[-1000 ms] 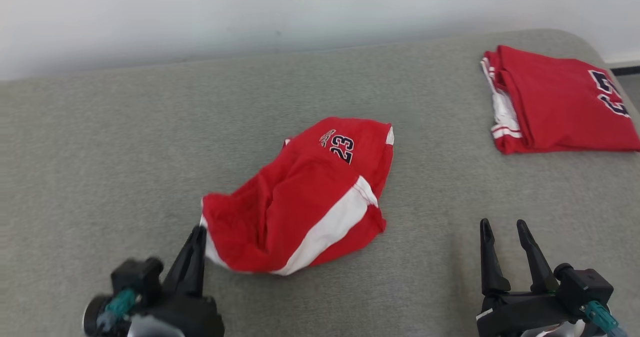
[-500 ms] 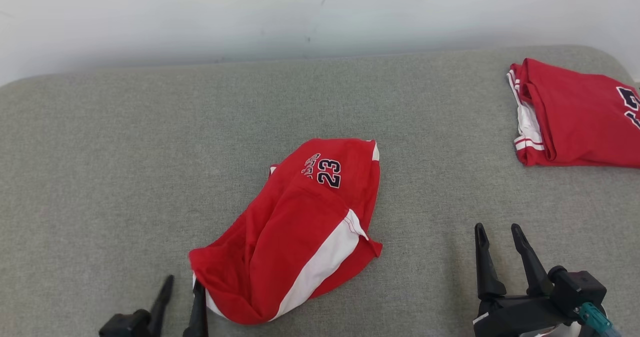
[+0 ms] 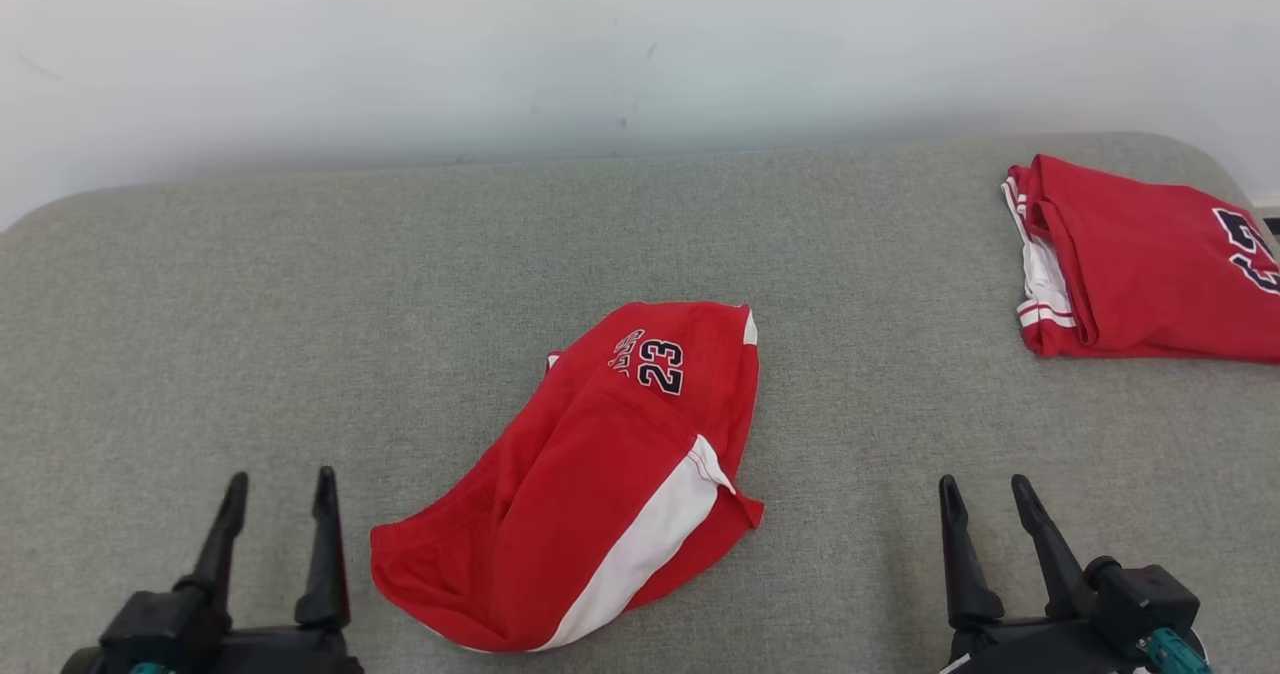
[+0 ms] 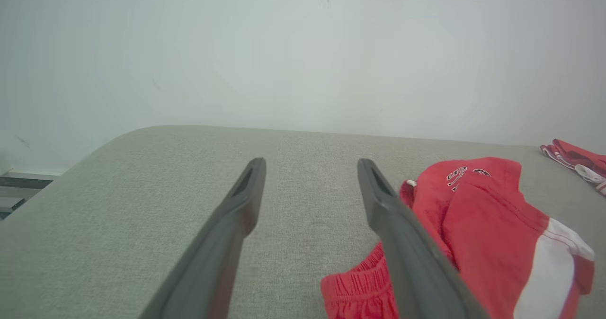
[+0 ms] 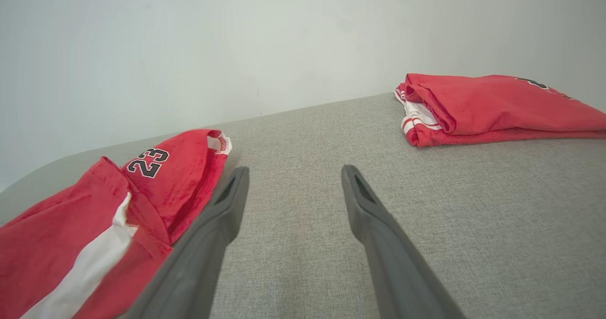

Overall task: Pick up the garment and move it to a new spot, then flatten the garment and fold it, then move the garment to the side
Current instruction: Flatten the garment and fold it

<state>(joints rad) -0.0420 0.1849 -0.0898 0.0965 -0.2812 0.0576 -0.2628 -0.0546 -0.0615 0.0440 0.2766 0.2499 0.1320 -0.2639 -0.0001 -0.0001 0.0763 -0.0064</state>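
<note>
Toward six o'clock on the grey cushion (image 3: 300, 284), the red garment (image 3: 590, 494) lies loose; left gripper (image 3: 281, 477) at eight, right gripper (image 3: 982, 481) at four, both splayed open.

At three o'clock the folded red jersey (image 3: 1140, 274) runs off the edge, its dark number cut short. The word beside the 23 on the crumpled garment (image 3: 590, 484) is too small to read. The bottom edge crops the left gripper (image 3: 281, 479) at seven o'clock.

Grey fabric surface (image 3: 300, 304) against pale wall (image 3: 500, 44)
</note>
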